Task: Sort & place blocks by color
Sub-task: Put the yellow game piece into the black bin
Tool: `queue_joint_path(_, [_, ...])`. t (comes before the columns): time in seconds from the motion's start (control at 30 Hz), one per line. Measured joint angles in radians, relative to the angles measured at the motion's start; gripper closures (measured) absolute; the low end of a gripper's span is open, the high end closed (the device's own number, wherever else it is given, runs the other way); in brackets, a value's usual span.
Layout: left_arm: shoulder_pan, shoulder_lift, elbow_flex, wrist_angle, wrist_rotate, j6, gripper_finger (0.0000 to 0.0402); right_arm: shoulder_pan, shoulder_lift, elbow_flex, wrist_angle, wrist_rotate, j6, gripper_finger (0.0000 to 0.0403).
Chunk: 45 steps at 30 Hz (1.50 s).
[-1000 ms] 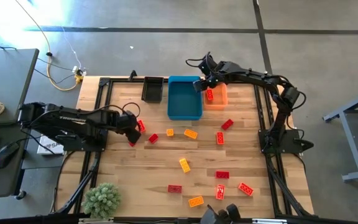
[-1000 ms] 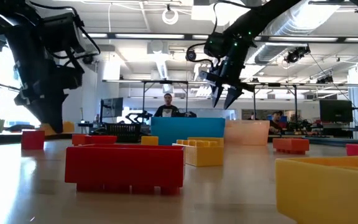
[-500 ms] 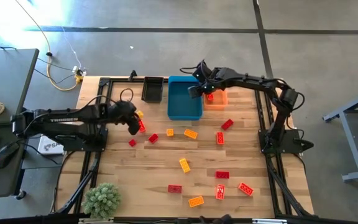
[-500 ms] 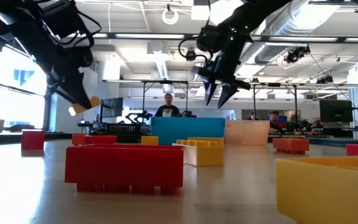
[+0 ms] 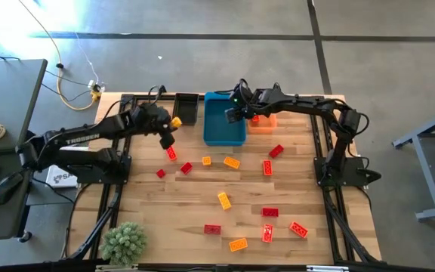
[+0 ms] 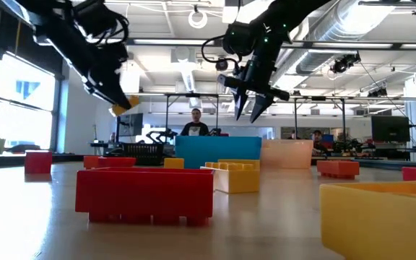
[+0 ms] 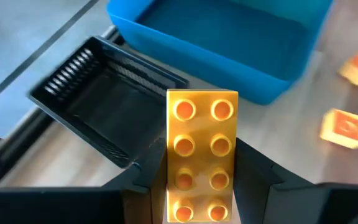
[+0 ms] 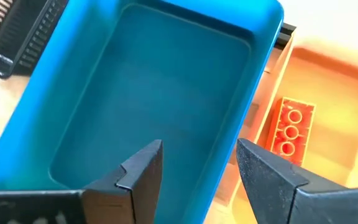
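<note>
My left gripper point(image 5: 168, 128) hangs above the table just near the black bin point(image 5: 186, 109), shut on a yellow eight-stud brick point(image 7: 201, 143), which also shows as the yellow brick point(image 6: 123, 105). My right gripper point(image 8: 197, 152) is open and empty, hovering over the blue bin point(image 5: 223, 121) near its right wall; it also appears as the right gripper point(image 6: 251, 108). One red brick point(image 8: 291, 127) lies flat in the orange bin point(image 5: 264, 117). Several red, orange and yellow bricks, such as the yellow one point(image 5: 224, 200), lie scattered on the table. My left gripper pinches the yellow brick between its two fingers by the long sides at the end nearest the wrist point(image 7: 191, 196). The fingers lie along the brick, whose other end sticks out past the fingertips. The brick is lifted clear of the table, studs facing the wrist camera.
The black, blue and orange bins stand in a row at the table's far edge. A small potted plant point(image 5: 124, 242) sits at the near left corner. Loose bricks cover the middle and near right of the table. People show in the room beyond in the low view.
My left gripper has risen from the table with the yellow brick and carried it toward the far edge, up to the black bin. My right gripper has shifted only a little over the blue bin, still open.
</note>
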Motion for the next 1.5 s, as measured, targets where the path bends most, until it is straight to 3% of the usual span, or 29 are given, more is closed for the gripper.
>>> queue_joint_path(0.43, [0.181,0.355,0.233,0.008,0.022,0.017,0.0281,-0.074,0.000,0.000,-0.001,-0.004,-0.101,0.0210])
queue_joint_path(0.77, [0.219,0.545,0.322,0.004,0.056,-0.055,0.0279,-0.113,0.000,0.000,-0.001,-0.050,-0.179,0.0210])
queue_joint_path(1.27, [0.211,0.638,0.397,0.005,0.035,-0.072,0.0276,-0.112,0.000,0.000,-0.013,-0.108,-0.239,0.0210])
queue_joint_path(1.5, [0.211,0.641,0.397,0.004,0.020,-0.062,0.0245,-0.095,0.000,0.000,-0.044,-0.181,-0.241,0.0210])
